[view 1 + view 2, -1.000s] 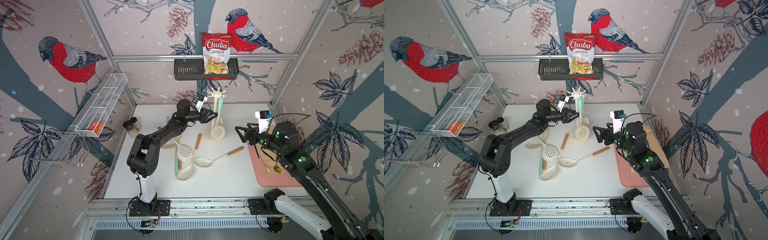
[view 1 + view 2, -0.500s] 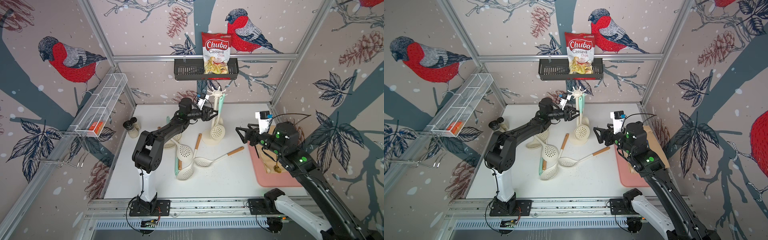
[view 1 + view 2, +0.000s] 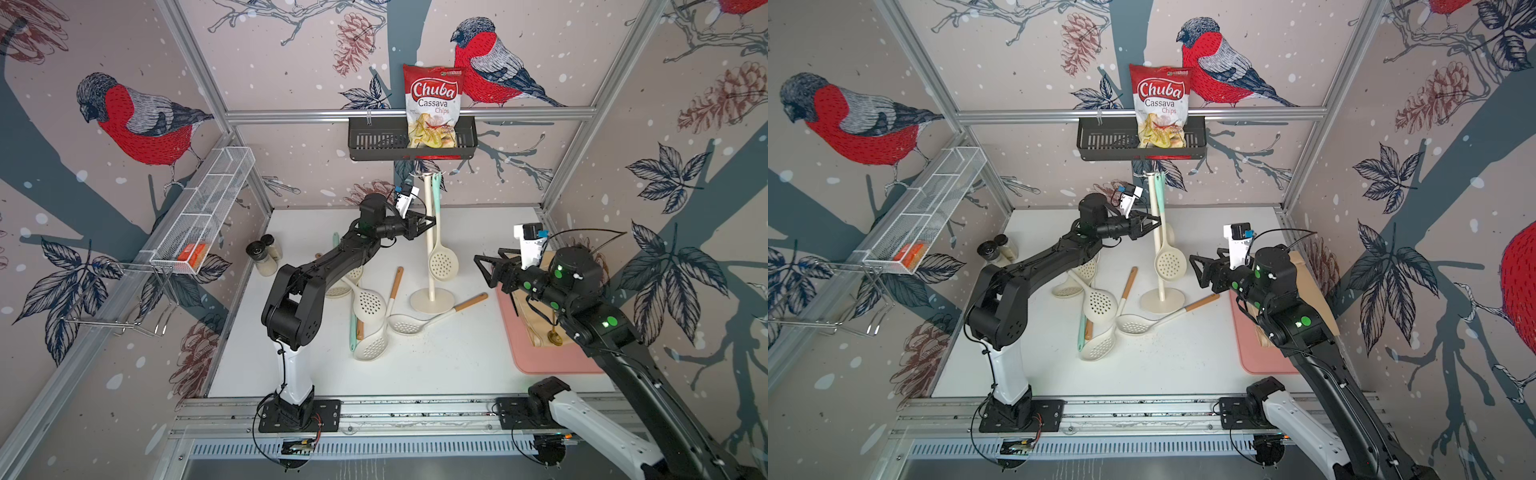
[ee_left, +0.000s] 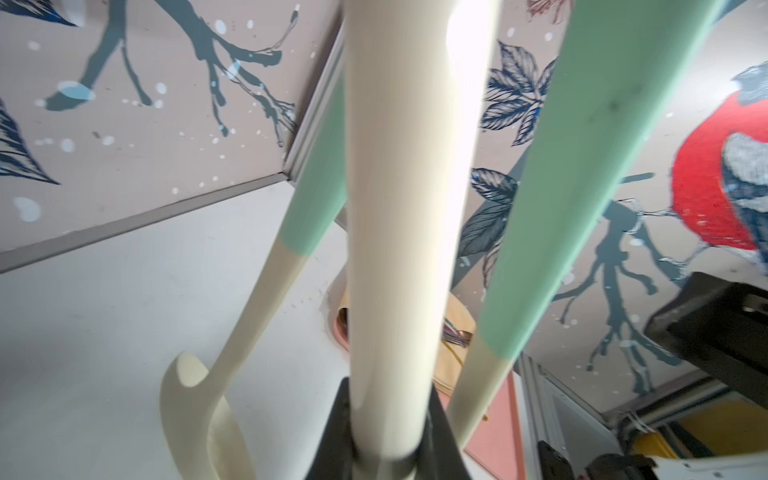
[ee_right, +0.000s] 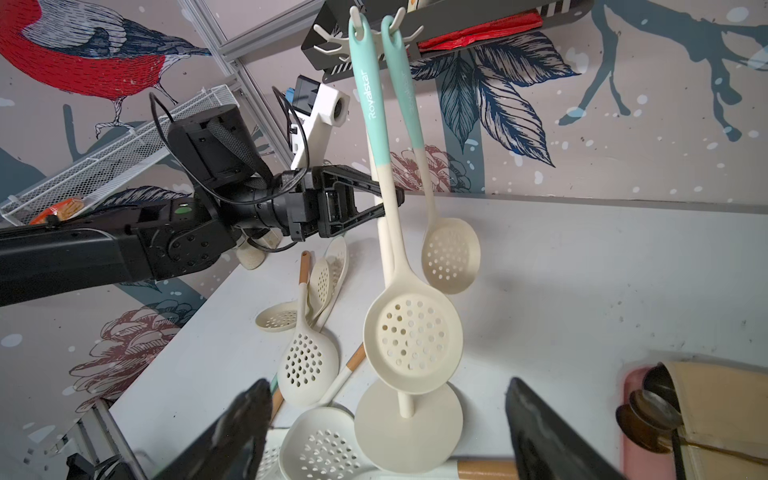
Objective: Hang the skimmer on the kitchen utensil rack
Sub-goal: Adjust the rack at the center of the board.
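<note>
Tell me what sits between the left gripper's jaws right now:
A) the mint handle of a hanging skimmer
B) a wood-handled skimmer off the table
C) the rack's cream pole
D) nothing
C: in the left wrist view the left gripper has its jaws closed on the cream pole of the kitchen utensil rack, while the hanging skimmers run past on either side of the pole.

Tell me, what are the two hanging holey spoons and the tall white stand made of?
The two mint-handled cream skimmers look like silicone or soft plastic: matte, smooth, moulded in one piece. The cream-white utensil rack with round base seems painted metal or hard plastic; its pole shines glossy in the left wrist view.
</note>
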